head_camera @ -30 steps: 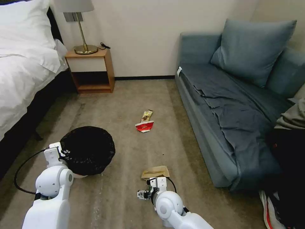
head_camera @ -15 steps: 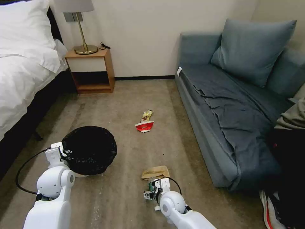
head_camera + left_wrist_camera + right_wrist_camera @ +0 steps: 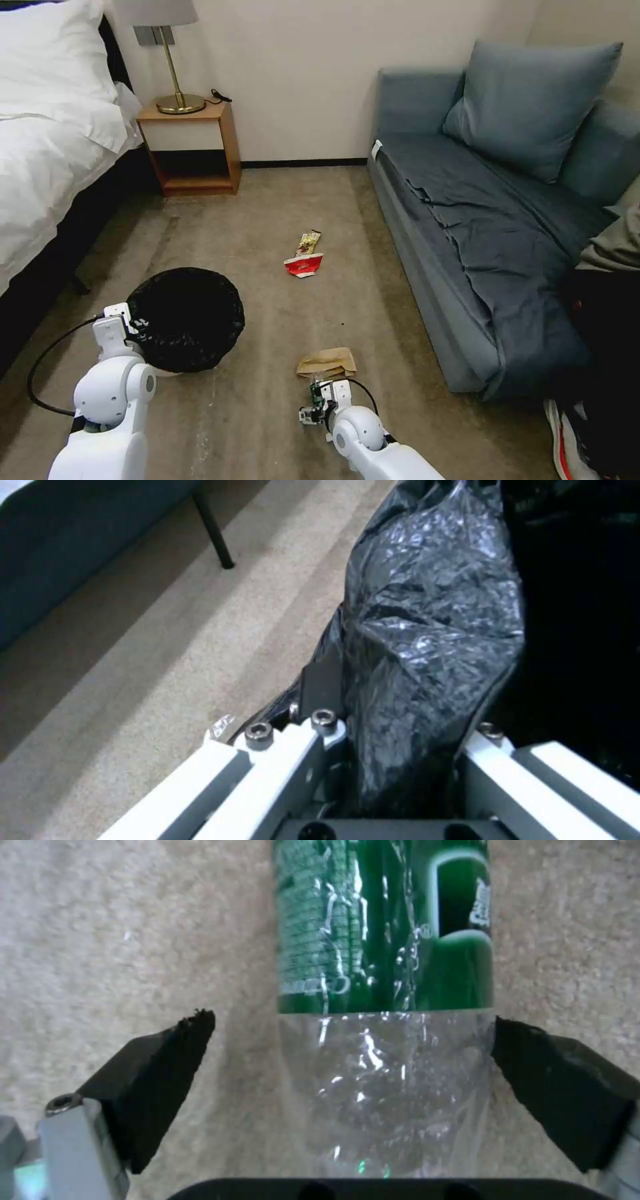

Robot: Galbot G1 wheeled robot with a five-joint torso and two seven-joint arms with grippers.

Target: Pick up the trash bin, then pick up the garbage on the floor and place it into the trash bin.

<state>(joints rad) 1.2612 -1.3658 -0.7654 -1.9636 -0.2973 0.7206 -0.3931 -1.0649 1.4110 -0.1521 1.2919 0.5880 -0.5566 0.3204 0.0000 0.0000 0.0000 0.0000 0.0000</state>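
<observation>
We hold the trash bin (image 3: 185, 320) by its rim on our left side, just above the carpet (image 3: 267, 213). Our left gripper (image 3: 393, 740) is clamped on the black bag folded over that rim. The clear bottle (image 3: 383, 990) with the green label lies on the carpet between the fingers of our right gripper (image 3: 353, 1060). Those fingers are wide apart, one pad (image 3: 553, 1075) touching the bottle's side. A brown paper bag (image 3: 327, 362) lies just beyond. A red-and-white wrapper (image 3: 303, 265) and a yellow snack wrapper (image 3: 308, 241) lie farther off.

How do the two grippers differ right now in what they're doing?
The left gripper is shut on the trash bin rim; the right gripper is open, its pads straddling the bottle with a gap on one side. The bin looks raised; the bottle lies on the carpet.
</observation>
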